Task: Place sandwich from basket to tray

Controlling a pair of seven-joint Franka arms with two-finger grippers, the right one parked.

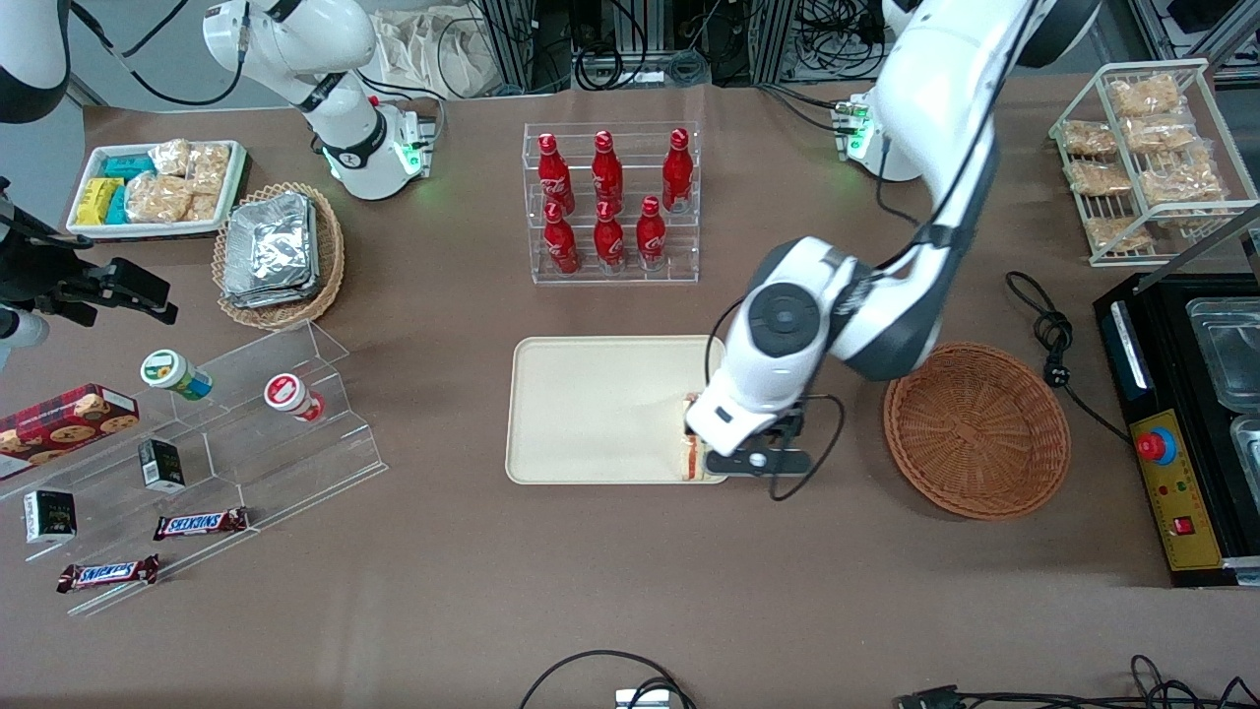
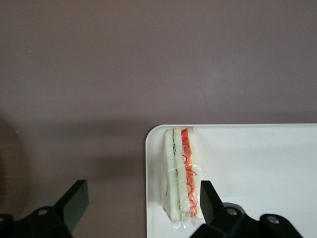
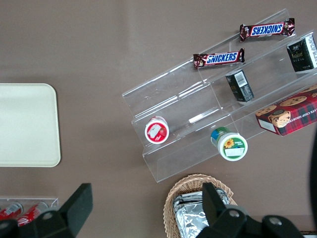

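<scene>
The sandwich (image 2: 181, 173), a clear-wrapped pale wedge with green and orange-red filling, rests on the cream tray (image 2: 257, 168) in the corner nearest the front camera and the basket. In the front view only a sliver of the sandwich (image 1: 694, 459) shows under the arm, at the edge of the tray (image 1: 591, 404). My gripper (image 2: 142, 201) is open and hangs high over that corner. One finger (image 2: 210, 198) is well above the tray by the sandwich, the other (image 2: 74, 198) is over bare table. From the front, the gripper (image 1: 730, 455) is mostly covered by the wrist. The reddish-brown basket (image 1: 976, 429) holds nothing.
A clear rack of red bottles (image 1: 610, 202) stands farther from the front camera than the tray. A black appliance (image 1: 1181, 414) and a wire rack of bagged snacks (image 1: 1147, 148) sit toward the working arm's end. A clear stepped shelf (image 1: 246, 423) with snacks lies toward the parked arm's end.
</scene>
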